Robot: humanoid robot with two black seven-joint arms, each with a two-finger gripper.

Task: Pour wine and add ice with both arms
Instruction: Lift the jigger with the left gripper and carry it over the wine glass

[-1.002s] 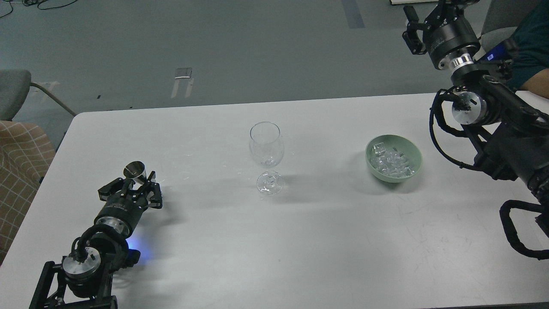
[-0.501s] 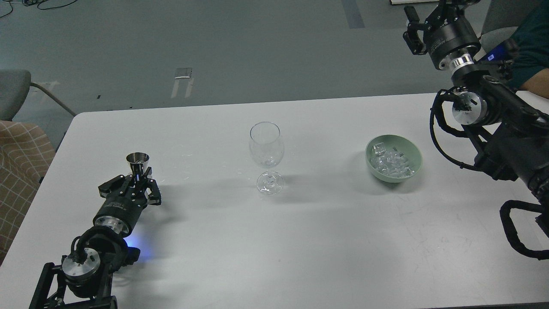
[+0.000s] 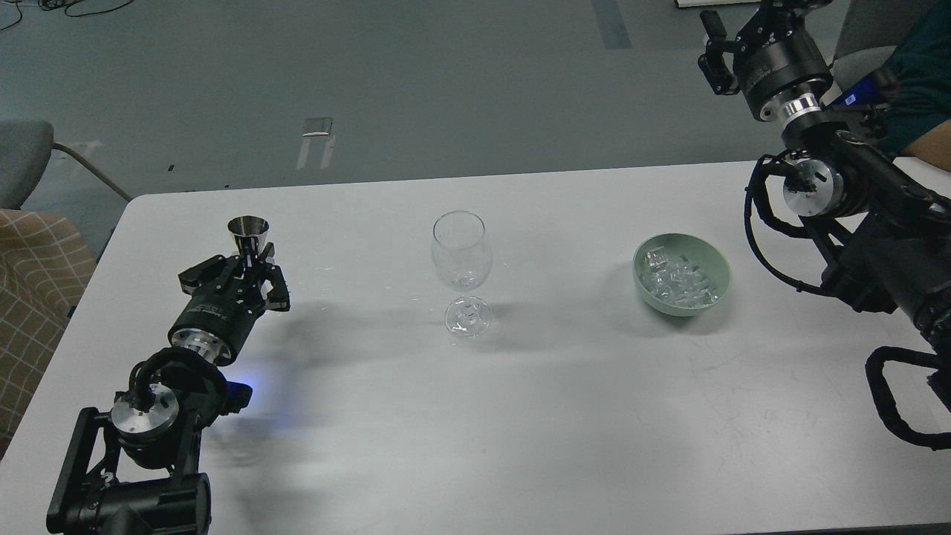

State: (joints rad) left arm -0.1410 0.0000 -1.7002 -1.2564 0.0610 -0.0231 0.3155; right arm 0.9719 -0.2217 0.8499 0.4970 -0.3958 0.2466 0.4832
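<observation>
1. A white table fills most of the head view, with grey floor beyond its far edge.
2. A clear stemmed glass stands upright near the table's centre; whether any wine lies in its bowl cannot be told.
3. To the right of the glass, well apart from it, sits a pale green bowl – it holds a heap of ice, small clear cubes with whitish glints, all inside the rim.
4. On the left side, the left gripper is closed around the stem of a small metal jigger, a cone-shaped measuring cup held upright above the table, open mouth up. Its inside looks dark; any liquid in it cannot be seen.
5. The left arm rises from the lower left corner, showing a silver round joint and a blue light by its wrist.
6. The right gripper is up at the top right, beyond the table's far edge and far from the bowl – it holds nothing visible, and how far its fingers are parted cannot be told.
</observation>
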